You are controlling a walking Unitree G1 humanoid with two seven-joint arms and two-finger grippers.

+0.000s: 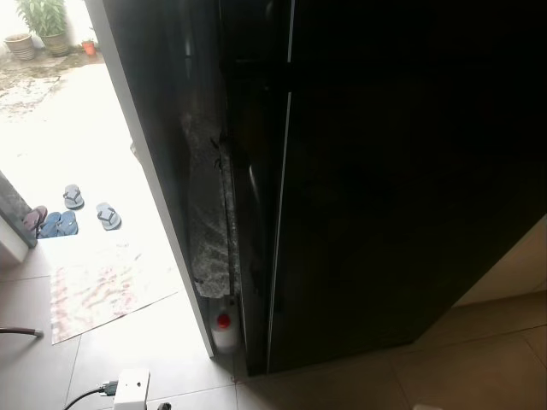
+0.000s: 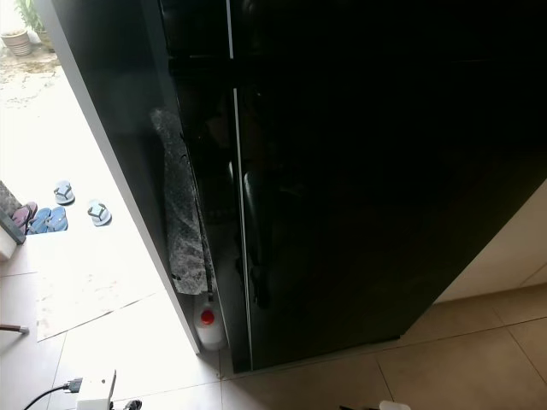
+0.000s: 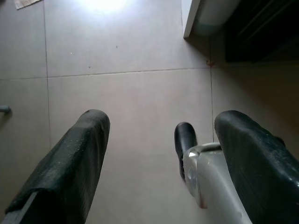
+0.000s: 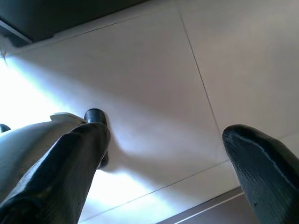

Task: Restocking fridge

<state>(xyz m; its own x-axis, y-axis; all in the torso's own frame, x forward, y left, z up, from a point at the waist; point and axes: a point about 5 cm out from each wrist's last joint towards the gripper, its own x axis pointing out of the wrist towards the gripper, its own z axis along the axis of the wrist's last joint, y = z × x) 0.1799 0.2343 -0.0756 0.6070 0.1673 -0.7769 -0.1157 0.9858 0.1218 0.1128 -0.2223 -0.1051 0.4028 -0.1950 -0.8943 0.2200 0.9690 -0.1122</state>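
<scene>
A tall black fridge (image 1: 385, 171) stands right in front of me, its doors shut and its front in deep shadow. Both arms hang low over the beige floor tiles. In the left wrist view my left gripper (image 3: 163, 123) is open with nothing between its fingers, above bare tile near the fridge's base. My right gripper (image 4: 166, 135) is open too and holds nothing, over tile (image 4: 154, 70) beside the fridge's dark bottom edge. A silver and black part of my own body (image 3: 196, 158) shows beside the fingers.
A white bottle with a red cap (image 1: 224, 329) stands on the floor at the fridge's left, under a mesh-wrapped bundle (image 1: 209, 222). Left of a white door frame (image 1: 145, 171) lie a bright doorway, a mat (image 1: 102, 282) and several slippers (image 1: 77, 213).
</scene>
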